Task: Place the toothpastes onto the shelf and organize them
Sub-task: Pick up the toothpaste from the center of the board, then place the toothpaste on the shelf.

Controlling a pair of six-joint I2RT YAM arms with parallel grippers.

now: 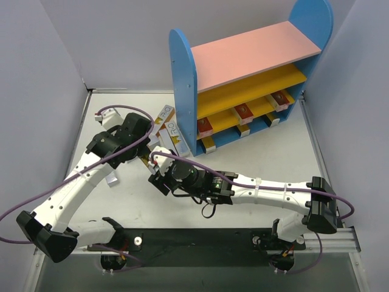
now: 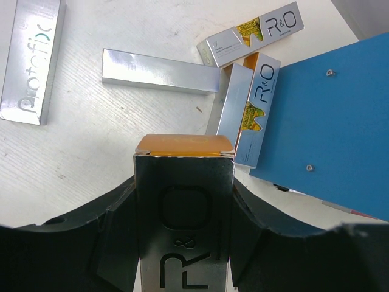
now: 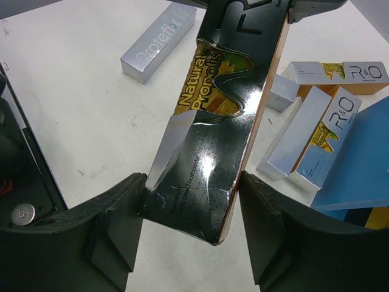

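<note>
A dark silver R&O toothpaste box [image 2: 184,201] with an orange end is held off the table, and my left gripper [image 2: 184,231] is shut on one end of it. Its other end [image 3: 213,134] lies between the fingers of my right gripper [image 3: 191,188], whose pads press both long edges. In the top view the two grippers meet left of the shelf [image 1: 243,61], which has blue sides and a pink top. Red-ended boxes [image 1: 244,111] lie on its yellow boards. Loose toothpastes [image 2: 258,109] lie on the table by the shelf's blue side [image 2: 328,121].
A silver Protefix box [image 3: 159,42] lies apart on the white table, seen also in the left wrist view [image 2: 33,61]. A plain silver box [image 2: 159,72] and another R&O box [image 2: 252,33] lie near the shelf side. Grey walls enclose the table.
</note>
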